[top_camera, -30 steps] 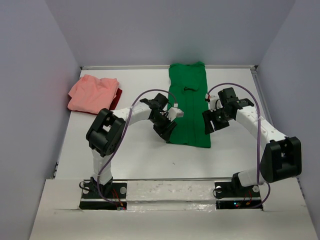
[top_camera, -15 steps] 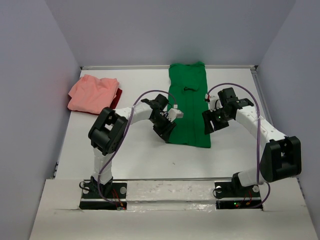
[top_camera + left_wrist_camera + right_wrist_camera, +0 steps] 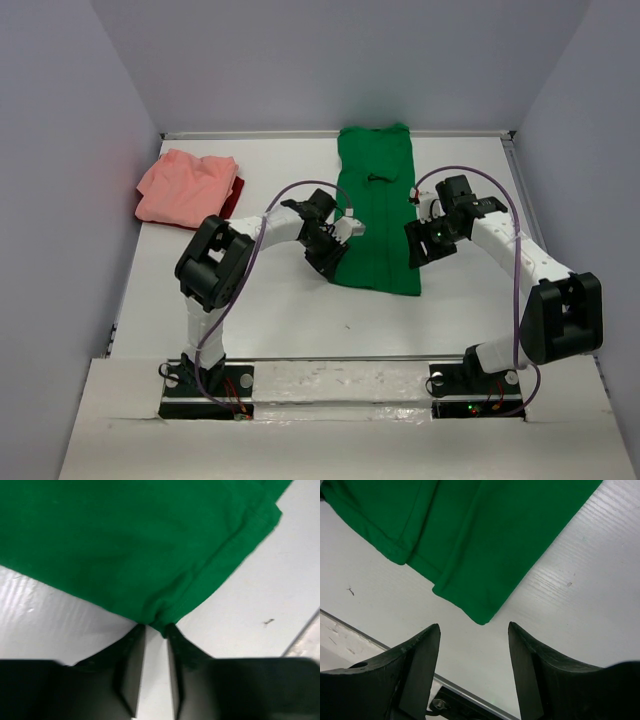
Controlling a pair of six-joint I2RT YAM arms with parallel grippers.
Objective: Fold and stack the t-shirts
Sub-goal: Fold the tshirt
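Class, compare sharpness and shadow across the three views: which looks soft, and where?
Top external: even light, sharp throughout. Left wrist: green t-shirt slightly soft, its own fingers dark and blurred. Right wrist: cloth and table grain crisp, fingers in shadow.

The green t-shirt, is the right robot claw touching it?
Apart. In the right wrist view, the right gripper hangs open with bare white table between its fingers and the green t-shirt's corner.
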